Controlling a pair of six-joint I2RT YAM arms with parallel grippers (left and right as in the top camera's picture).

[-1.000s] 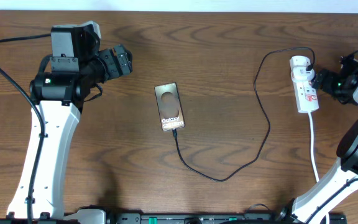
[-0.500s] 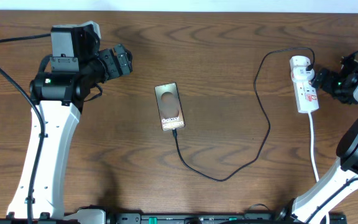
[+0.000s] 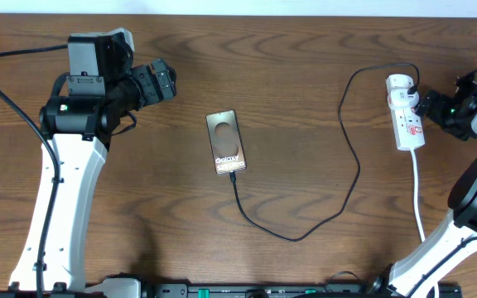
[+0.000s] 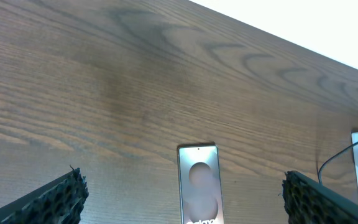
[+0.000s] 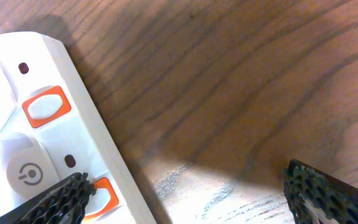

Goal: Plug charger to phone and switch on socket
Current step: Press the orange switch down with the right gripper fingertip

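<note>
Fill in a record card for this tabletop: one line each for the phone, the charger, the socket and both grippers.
phone: flat, face up, mid-table
charger: black cable looping from the socket end to the phone's near edge
socket: white strip at far right; on or off cannot be told
left gripper: open, empty, left of the phone
right gripper: open, beside the socket, one finger by an orange switch
</note>
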